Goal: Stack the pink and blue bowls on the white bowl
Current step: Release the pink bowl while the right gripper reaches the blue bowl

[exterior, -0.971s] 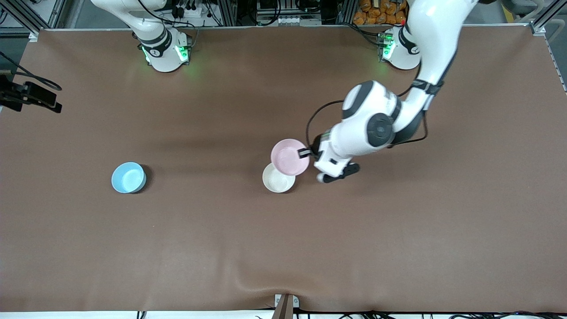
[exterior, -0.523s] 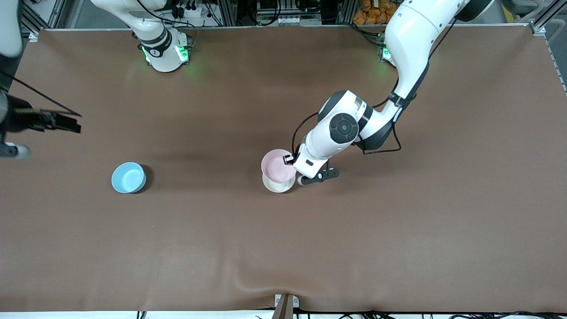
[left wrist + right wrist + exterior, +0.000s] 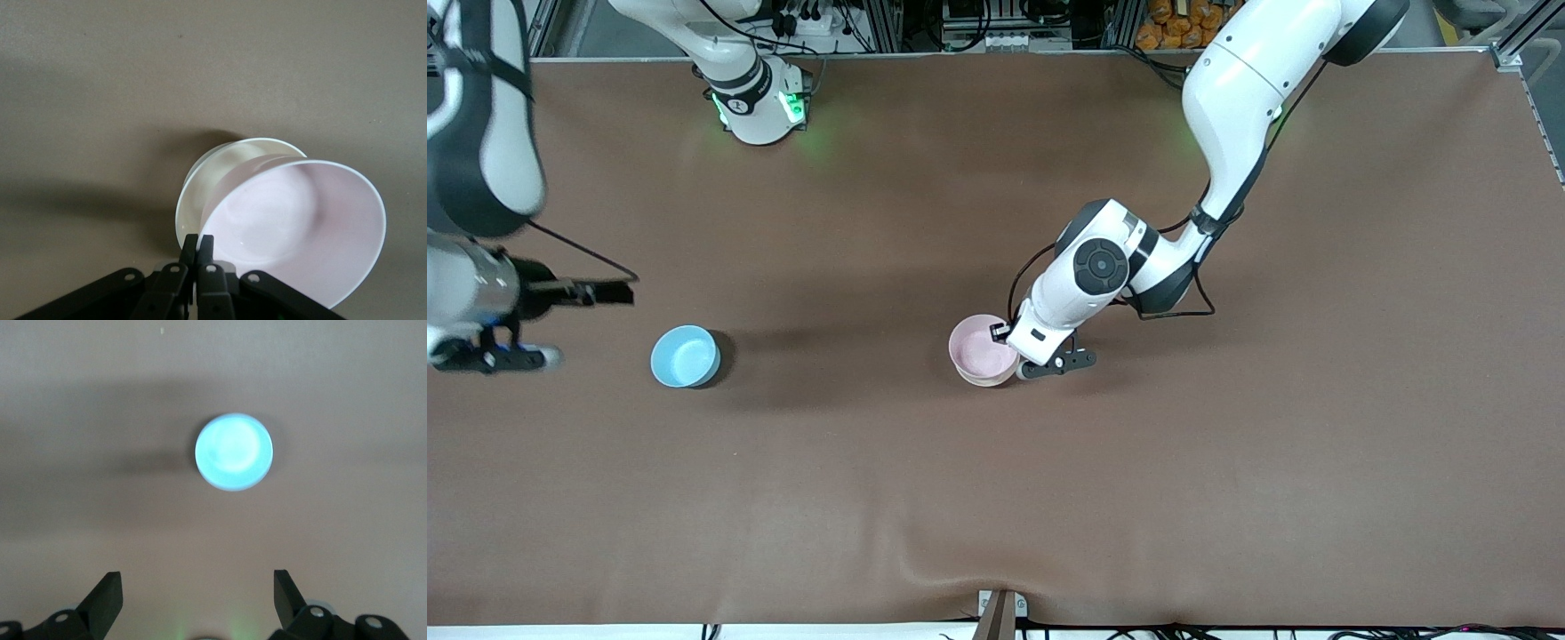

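The pale pink bowl (image 3: 980, 348) sits tilted in the white bowl (image 3: 985, 382), which shows only as a thin rim under it. My left gripper (image 3: 1001, 334) is shut on the pink bowl's rim at the side toward the left arm's end. In the left wrist view, the pink bowl (image 3: 300, 227) leans inside the white bowl (image 3: 210, 183), with my left gripper (image 3: 198, 243) pinching its rim. The sky blue bowl (image 3: 685, 356) stands alone toward the right arm's end. My right gripper (image 3: 615, 292) hangs open and empty in the air beside it; the right wrist view shows the blue bowl (image 3: 233, 451) ahead of the right gripper (image 3: 197, 581).
The brown table mat (image 3: 1227, 444) carries only the three bowls. The arm bases stand at the table's edge farthest from the front camera. A small bracket (image 3: 1000, 609) sits at the mat's edge nearest the front camera.
My left gripper has lowered the pink bowl from above and beside the white bowl down into it. My right arm has swung in from the table's end toward the blue bowl.
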Controlling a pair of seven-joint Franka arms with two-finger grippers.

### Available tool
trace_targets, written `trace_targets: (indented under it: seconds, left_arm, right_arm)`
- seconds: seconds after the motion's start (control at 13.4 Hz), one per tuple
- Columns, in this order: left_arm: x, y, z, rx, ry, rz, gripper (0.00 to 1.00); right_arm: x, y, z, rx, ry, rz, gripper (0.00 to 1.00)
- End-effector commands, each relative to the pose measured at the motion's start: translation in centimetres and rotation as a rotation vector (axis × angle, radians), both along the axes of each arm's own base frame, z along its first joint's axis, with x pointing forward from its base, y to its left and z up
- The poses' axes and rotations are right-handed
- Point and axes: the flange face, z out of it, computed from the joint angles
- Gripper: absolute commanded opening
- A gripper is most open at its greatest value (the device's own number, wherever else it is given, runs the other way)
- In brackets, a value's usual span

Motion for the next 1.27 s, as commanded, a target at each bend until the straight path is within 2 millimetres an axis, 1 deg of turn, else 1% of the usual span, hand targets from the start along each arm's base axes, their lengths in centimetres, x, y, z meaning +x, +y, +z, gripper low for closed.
trace_targets:
  seconds: [0.0,0.07,0.15,0.22,0.37,0.45,0.52,0.6,0.67,0.75,0.82,0.9,0.97,1.05,1.2]
  left_arm:
    - [0.5,-0.2,-0.4,0.007,-0.026,-0.008,0.0]
    - [0.5,-0.1,-0.6,0.009,-0.024,-0.007,0.0]
    - [0.5,-0.1,-0.6,0.009,-0.023,-0.006,0.0]
    - [0.4,0.0,-0.7,0.012,-0.021,-0.002,0.0]
    - [0.3,0.0,-0.8,0.013,-0.016,0.001,0.0]
    - [0.3,0.0,-1.0,0.014,-0.014,0.0,0.15]
    - [0.3,0.0,-0.9,0.014,-0.017,-0.004,0.56]
    - [0.3,-0.1,-0.6,0.013,-0.02,0.001,1.0]
    - [0.5,0.0,-0.1,0.008,-0.024,0.008,1.0]
    - [0.8,0.2,0.5,0.006,-0.028,0.018,1.0]
    - [1.3,0.8,1.8,0.006,-0.035,0.03,1.0]
    - [2.2,2.2,3.8,0.018,-0.035,0.04,1.0]
    - [3.2,4.4,6.3,0.045,-0.02,0.052,1.0]
    - [3.7,6.2,9.5,0.065,-0.019,0.055,1.0]
    - [4.2,9.8,15.2,0.099,-0.018,0.063,1.0]
  right_arm:
    - [2.0,-2.8,-6.0,-0.012,0.033,-0.016,1.0]
    - [2.3,-4.0,-8.5,-0.014,0.056,-0.03,1.0]
    - [2.6,-5.2,-10.5,-0.019,0.06,-0.039,1.0]
    - [2.9,-5.7,-11.9,-0.011,0.056,-0.015,1.0]
    - [2.7,-7.3,-14.9,-0.001,0.052,0.037,1.0]
    - [2.3,-8.3,-17.3,0.0,0.047,0.027,1.0]
    - [1.7,-9.4,-19.7,0.001,0.04,0.014,1.0]
    - [0.8,-9.9,-21.5,0.001,0.036,0.006,1.0]
    - [0.1,-9.7,-22.7,0.003,0.039,0.008,1.0]
    - [-0.4,-9.6,-23.5,0.005,0.05,0.008,1.0]
    - [-1.0,-9.7,-24.2,0.007,0.066,0.005,1.0]
    - [-1.5,-9.6,-24.8,0.01,0.08,0.005,1.0]
    - [-1.6,-9.6,-25.2,0.011,0.083,0.006,1.0]
    - [-1.6,-9.6,-25.9,0.011,0.085,0.007,1.0]
    - [-1.7,-9.7,-26.2,0.014,0.091,0.011,1.0]
